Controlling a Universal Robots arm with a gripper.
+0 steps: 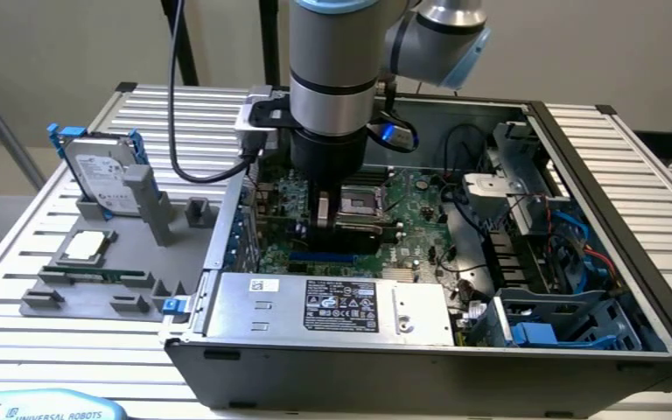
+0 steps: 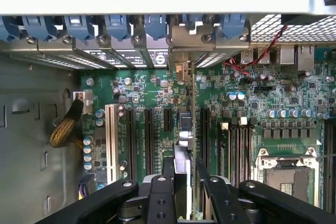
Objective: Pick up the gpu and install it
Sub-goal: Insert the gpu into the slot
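Note:
In the wrist view the gpu (image 2: 186,124) is seen edge-on, a thin card standing upright between my two black fingers (image 2: 160,192). My gripper (image 2: 184,177) is shut on it. The card's silver end bracket (image 2: 191,35) sits at the rear slot openings of the open computer case (image 1: 616,184). The card stands in line with a black expansion slot on the green motherboard (image 2: 142,85). I cannot tell whether it is touching the slot. In the exterior view the arm reaches straight down into the case, with the gripper (image 1: 333,217) low over the motherboard.
A grey fixture (image 1: 102,289) on the exterior view's left holds a hard drive in a blue frame (image 1: 101,171), a processor chip (image 1: 85,248) and a memory stick (image 1: 97,274). Inside the case are the power supply (image 1: 336,306), the processor socket (image 2: 286,174), cables (image 1: 476,188) and drive bays (image 1: 558,319).

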